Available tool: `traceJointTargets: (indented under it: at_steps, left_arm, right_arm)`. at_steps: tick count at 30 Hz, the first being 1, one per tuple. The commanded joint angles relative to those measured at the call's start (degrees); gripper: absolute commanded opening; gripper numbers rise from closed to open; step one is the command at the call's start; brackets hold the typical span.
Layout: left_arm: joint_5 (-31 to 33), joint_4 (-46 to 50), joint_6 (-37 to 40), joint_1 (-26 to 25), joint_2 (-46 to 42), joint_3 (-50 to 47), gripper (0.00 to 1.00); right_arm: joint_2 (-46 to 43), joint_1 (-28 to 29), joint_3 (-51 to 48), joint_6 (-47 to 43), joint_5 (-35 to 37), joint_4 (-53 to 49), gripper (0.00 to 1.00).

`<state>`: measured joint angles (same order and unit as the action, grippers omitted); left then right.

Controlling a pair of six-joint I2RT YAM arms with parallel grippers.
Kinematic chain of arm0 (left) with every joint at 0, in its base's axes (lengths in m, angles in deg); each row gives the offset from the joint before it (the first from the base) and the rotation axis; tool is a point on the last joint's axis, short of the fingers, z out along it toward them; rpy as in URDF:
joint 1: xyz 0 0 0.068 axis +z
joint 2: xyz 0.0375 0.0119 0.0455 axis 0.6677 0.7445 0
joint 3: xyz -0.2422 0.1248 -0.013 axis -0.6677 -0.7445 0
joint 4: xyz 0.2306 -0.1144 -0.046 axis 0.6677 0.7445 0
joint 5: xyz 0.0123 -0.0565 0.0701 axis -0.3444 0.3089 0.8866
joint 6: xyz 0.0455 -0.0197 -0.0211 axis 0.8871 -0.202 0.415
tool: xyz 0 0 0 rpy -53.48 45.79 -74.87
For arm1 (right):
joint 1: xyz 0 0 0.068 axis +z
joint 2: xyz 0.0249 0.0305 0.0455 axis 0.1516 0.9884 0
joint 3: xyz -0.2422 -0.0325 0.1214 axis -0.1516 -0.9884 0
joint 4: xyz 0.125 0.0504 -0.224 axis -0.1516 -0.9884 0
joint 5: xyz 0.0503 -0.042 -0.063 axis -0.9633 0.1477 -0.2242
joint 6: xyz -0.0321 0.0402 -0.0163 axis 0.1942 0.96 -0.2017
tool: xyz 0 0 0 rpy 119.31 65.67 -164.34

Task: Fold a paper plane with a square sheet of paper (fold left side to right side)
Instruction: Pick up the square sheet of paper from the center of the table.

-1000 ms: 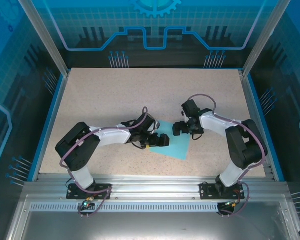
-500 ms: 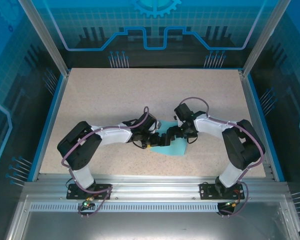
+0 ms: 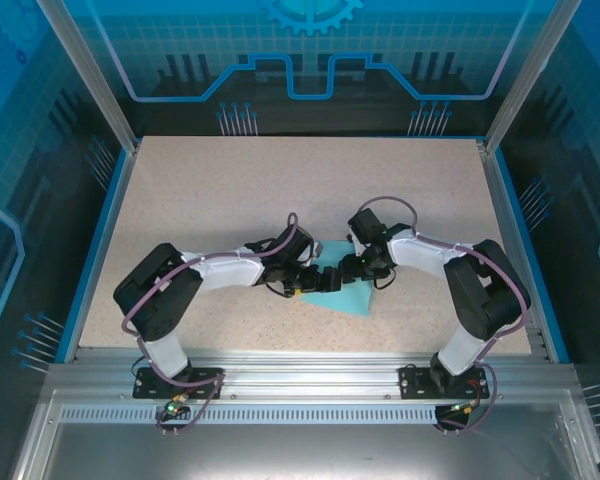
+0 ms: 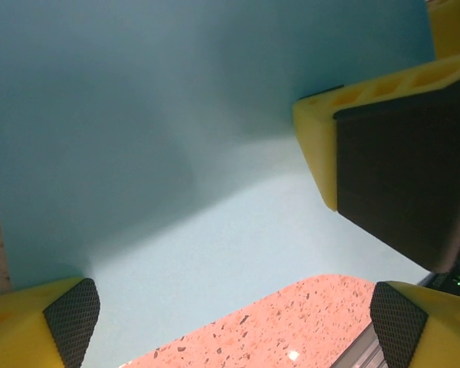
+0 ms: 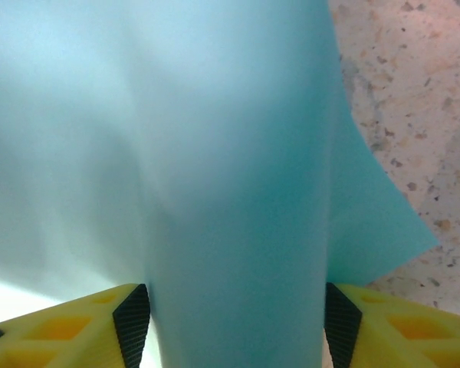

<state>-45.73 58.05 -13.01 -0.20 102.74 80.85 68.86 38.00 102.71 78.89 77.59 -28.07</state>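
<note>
The square sheet of paper is light blue and lies on the table between the two arms. My left gripper rests at its left edge, jaws wide open. In the left wrist view the paper spreads out ahead of the left gripper, with nothing between its pads. A yellow finger of the right gripper presses in from the right. My right gripper sits on the paper close to the left one. In the right wrist view a raised hump of paper stands between the half-open jaws of the right gripper.
The speckled beige table is bounded by blue rails at the sides and an aluminium frame along the near edge. Bare tabletop shows to the right of the paper in the right wrist view.
The right gripper has moved left onto the paper, close to the left gripper, and its jaws have narrowed. The paper has bunched up and looks smaller from above. The left arm has barely moved.
</note>
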Motion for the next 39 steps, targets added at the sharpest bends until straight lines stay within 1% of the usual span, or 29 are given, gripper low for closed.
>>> traceJointTargets:
  at_steps: [1,3,4,6,9,11,12,16,20,22,27,32,36,39]
  left_arm:
    - [2.01,2.01,0.27,-0.49,-4.82,-0.79,0.96]
    - [3.48,3.78,1.06,-0.32,-7.1,-0.78,0.97]
    - [3.93,4.44,1.34,-0.03,-8.49,-0.82,0.97]
    - [3.84,4.62,1.23,1.05,-11.33,-1.82,0.98]
    - [3.01,3.8,0.26,4.17,-16.54,-4.78,0.99]
    - [2.96,3.99,0.25,6.4,-20.28,-6.67,0.99]
    - [2.9,4.25,0.34,7.99,-22.28,-7.82,0.99]
    - [1.76,4.97,0.6,13.62,-29.28,-12.06,0.98]
    - [0.99,5.21,0.99,17.01,-34.79,-15.38,0.98]
    - [0.58,5.11,1.12,18.13,-36.71,-16.48,0.99]
    - [-0.74,3.58,1.11,19.06,-39.07,-17.81,0.98]
    - [-2.73,1.6,1.13,19.22,-39.2,-17.93,0.98]
    - [-5.25,-0.86,0.96,19.19,-38.35,-17.59,0.98]
    - [-7.61,-2.95,0.69,19.15,-37.37,-17.24,0.98]
  right_arm:
    - [0.25,1.4,-1.46,0.09,-3.21,-2.25,0.6]
    - [0.21,1.4,-1.62,-0.06,-2.9,-2.01,0.6]
    - [0.12,1.42,-1.78,-0.26,-2.79,-1.81,0.56]
    - [-0.2,1.31,-2.15,-0.26,-2.74,-1.28,0.55]
    - [-0.98,1.06,-2.75,-0.44,-3.3,-0.1,0.48]
    - [-1.58,0.74,-2.89,-0.57,-4.11,0.71,0.48]
    - [-1.99,0.45,-2.96,-0.68,-4.95,1.38,0.45]
    - [-4.8,-1.07,-6.68,-1.02,-9.63,5.67,0.44]
    - [-7.41,-3.52,-9.68,-1.31,-16.94,10.7,0.42]
    - [-8.42,-5.02,-10.91,-1.09,-20.91,12.94,0.36]
    - [-9.82,-8.49,-13.25,0.06,-29.15,17.7,0.35]
    - [-12.03,-11.81,-15.54,1.68,-35.47,22.13,0.34]
    - [-13.71,-14.08,-15.9,1.85,-39.24,22.65,0.34]
    - [-15.6,-15.74,-15.49,1.16,-41.7,21.03,0.34]
